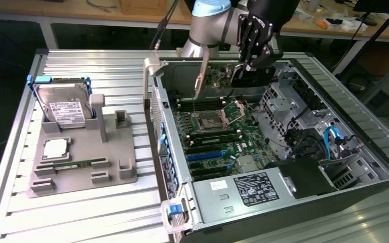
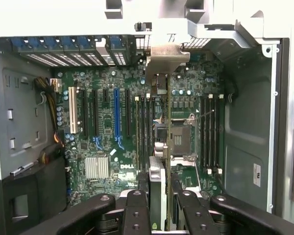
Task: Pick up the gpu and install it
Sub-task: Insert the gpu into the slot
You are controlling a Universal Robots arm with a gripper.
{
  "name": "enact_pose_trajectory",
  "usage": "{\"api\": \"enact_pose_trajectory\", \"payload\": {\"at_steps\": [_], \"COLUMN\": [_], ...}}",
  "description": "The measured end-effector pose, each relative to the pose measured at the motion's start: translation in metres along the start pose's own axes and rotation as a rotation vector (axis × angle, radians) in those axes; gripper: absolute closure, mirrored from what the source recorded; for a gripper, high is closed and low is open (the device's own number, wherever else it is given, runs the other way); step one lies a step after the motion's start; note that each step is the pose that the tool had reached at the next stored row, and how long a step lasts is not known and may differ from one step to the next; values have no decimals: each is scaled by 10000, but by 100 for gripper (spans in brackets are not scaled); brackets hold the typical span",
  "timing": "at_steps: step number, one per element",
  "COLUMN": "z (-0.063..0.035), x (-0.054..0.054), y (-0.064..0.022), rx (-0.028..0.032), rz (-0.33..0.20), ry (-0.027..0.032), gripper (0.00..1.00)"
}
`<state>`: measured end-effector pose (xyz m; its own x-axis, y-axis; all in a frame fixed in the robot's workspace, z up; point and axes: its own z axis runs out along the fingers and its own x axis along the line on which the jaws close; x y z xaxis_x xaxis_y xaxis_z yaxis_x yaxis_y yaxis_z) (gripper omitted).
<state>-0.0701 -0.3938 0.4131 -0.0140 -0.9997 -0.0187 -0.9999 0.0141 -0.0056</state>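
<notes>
1 of 2 steps looks done: the pick-up. The hand [image 1: 252, 55] is clamped on the gpu [image 2: 158, 186], which hangs edge-down inside the open PC case [image 1: 370, 152], above the motherboard [image 1: 222, 136] and not touching it. In the wrist view the card sits approx over the CPU socket area, w/ the long blue slot [image 2: 116, 110] off to one side. So the install is left, by my read: card not lined up w/ a slot, not seated.

Counts, big to small:
- 1 table [image 1: 79, 217], ribbed metal top.
- 1 PC case, side panel off, 1 motherboard in it.
- 1 grey tray [image 1: 123, 174] on the table, beside the case on the exterior view's left.
- 1 hard drive [image 1: 65, 106], propped at the tray's far end.
- 1 gpu, in the hand.
- 1 square chip [image 1: 55, 148] on the tray, nearer than the drive.
- 1 RAM stick [image 1: 71, 164], flat, just below the chip.
</notes>
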Motion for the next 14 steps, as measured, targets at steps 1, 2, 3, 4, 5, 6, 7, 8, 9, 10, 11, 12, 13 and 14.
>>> {"api": "enact_pose_trajectory", "payload": {"at_steps": [1, 2, 3, 4, 5, 6, 7, 8, 9, 10, 11, 12, 13, 14], "z": [15, 32, 50, 68, 87, 104, 123, 172, 201, 226, 243, 274, 286, 298], "x": [0, 1, 1, 1, 2, 2, 2, 3, 4, 4, 5, 5, 5, 6], "y": [0, 0, 0, 0, 1, 1, 1, 1, 1, 1, 1, 2, 2, 2], "rx": [0, 0, 0, 0, 0, 0, 0, 0, 0, 0, 1, 0, 0, 0], "rz": [0, 0, 0, 0, 0, 0, 0, 0, 0, 0, 0, 0, 0, 0], "ry": [0, 1, 1, 1, 0, 0, 0, 1, 1, -1, -1, -2, -2, -3], "gripper": [73, 73, 73, 73, 73, 73, 73, 73, 73, 73, 73, 73, 73, 73]}}
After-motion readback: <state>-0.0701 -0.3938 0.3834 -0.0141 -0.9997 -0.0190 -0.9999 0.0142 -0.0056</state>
